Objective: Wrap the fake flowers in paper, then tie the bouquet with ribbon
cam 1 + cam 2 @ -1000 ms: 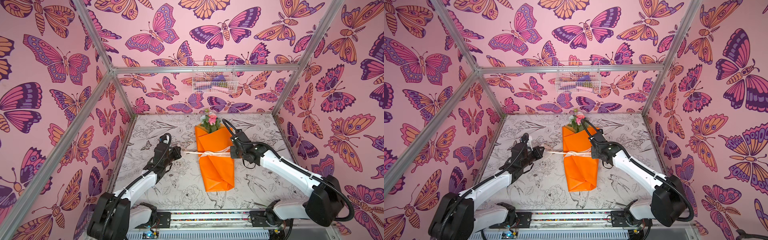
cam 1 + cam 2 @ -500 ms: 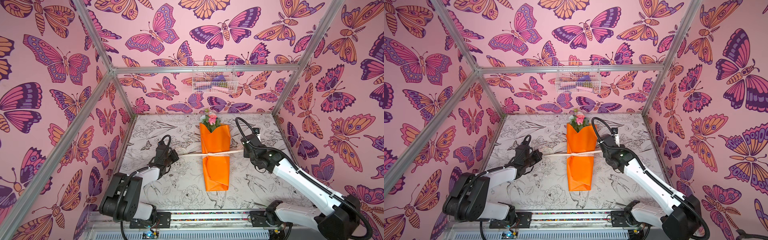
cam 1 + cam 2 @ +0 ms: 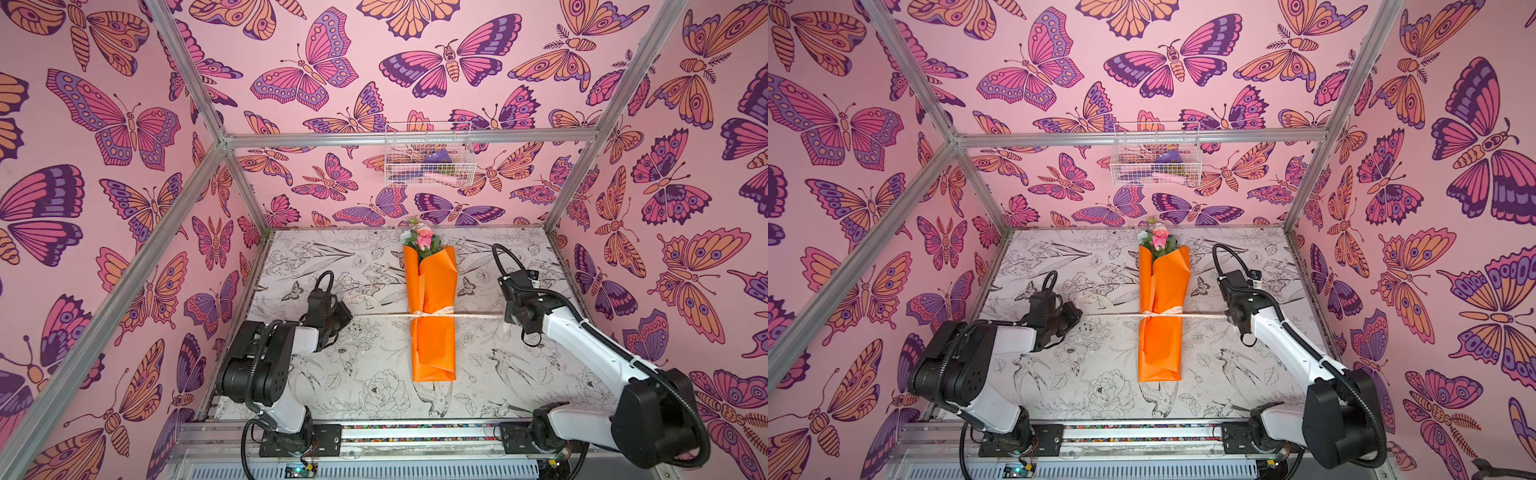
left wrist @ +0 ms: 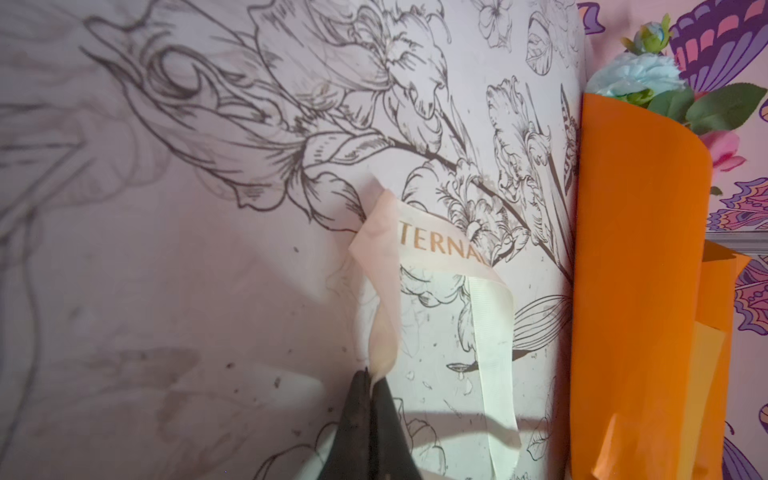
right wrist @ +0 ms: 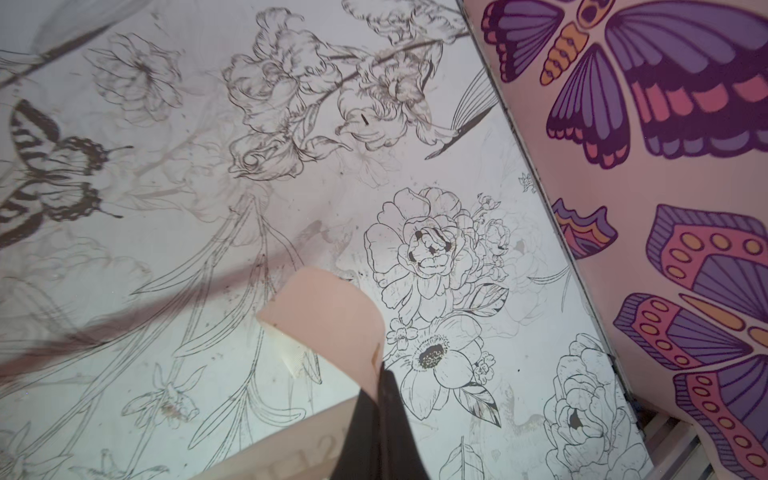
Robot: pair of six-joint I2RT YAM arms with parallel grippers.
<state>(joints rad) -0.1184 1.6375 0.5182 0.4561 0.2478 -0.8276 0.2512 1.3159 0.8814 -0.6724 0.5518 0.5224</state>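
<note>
We see the bouquet of fake flowers (image 3: 433,286) lying lengthwise in the middle of the desk (image 3: 361,386), blooms toward the back wall, wrapped in orange paper. A cream lettered ribbon (image 4: 436,245) circles its middle, pinching the paper into a waist, and runs out taut to either side. Our left pincer (image 4: 368,375) is clamped together on one ribbon end, well apart from the bouquet on its left. Our right pincer (image 5: 380,370) is clamped on the other end, well to the right. A wire basket (image 3: 428,156) hangs on the back wall.
</note>
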